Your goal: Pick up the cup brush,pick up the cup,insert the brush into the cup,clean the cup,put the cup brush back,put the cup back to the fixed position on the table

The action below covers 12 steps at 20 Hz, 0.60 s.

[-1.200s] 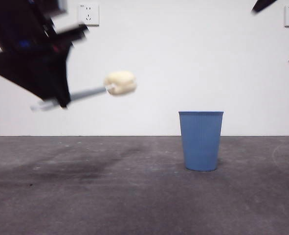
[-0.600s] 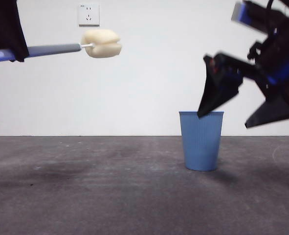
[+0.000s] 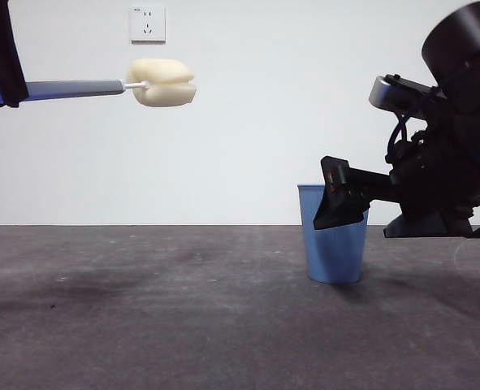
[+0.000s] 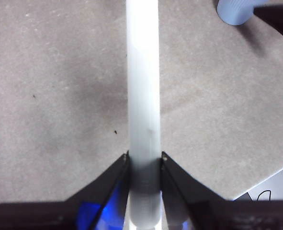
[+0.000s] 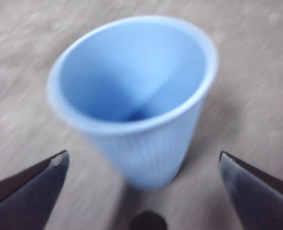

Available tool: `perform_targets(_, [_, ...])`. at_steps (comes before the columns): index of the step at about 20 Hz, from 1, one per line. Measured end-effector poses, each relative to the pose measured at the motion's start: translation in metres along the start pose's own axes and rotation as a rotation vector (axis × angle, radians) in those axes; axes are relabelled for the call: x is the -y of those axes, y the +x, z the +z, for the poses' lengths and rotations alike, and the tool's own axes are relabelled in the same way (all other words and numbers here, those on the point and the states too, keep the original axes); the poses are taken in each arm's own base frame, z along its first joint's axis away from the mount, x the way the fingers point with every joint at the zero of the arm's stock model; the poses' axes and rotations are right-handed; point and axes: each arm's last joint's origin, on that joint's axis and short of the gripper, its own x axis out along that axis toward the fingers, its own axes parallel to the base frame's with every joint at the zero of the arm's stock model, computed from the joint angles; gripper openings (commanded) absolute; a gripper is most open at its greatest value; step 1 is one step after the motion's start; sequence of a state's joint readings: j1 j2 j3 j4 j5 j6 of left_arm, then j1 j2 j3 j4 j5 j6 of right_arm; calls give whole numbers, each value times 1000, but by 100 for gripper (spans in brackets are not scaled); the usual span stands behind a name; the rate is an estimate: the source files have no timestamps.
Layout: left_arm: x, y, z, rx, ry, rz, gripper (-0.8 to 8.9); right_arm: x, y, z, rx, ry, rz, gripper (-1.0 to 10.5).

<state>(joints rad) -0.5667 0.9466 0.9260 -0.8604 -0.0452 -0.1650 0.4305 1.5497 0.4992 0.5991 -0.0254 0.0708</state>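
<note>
At upper left of the front view, the left gripper (image 4: pixel 144 165) clamps the cup brush (image 3: pixel 160 82) by its grey handle, held level in the air. Right of centre, the blue cup (image 5: pixel 136 96) stands on the table (image 3: pixel 142 325) between the right gripper's (image 5: pixel 141 165) wide-open jaws. Closing off-centre could tip the light cup or squeeze it out.

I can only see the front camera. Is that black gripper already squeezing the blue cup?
Observer: No. In its wrist view the right gripper is open, one jaw on each side of the blue ribbed plastic cup, touching neither.
Child: Is anything inside the cup?
Observer: Nothing shows inside it.
Child: Is the stick with the yellow sponge held tight?
Observer: Yes. The left gripper is shut on the long grey cup brush handle, above the dark grey table.
</note>
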Motion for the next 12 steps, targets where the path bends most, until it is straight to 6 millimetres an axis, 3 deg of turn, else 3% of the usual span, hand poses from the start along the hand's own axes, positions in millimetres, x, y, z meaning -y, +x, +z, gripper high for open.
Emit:
perform_targets(10, [0, 0, 1, 12, 0, -2, -9, 4, 26, -9, 111, -19, 23, 593])
perform_targets(12, [0, 0, 1, 13, 0, -2, -9, 4, 34, -6, 130, -19, 23, 483])
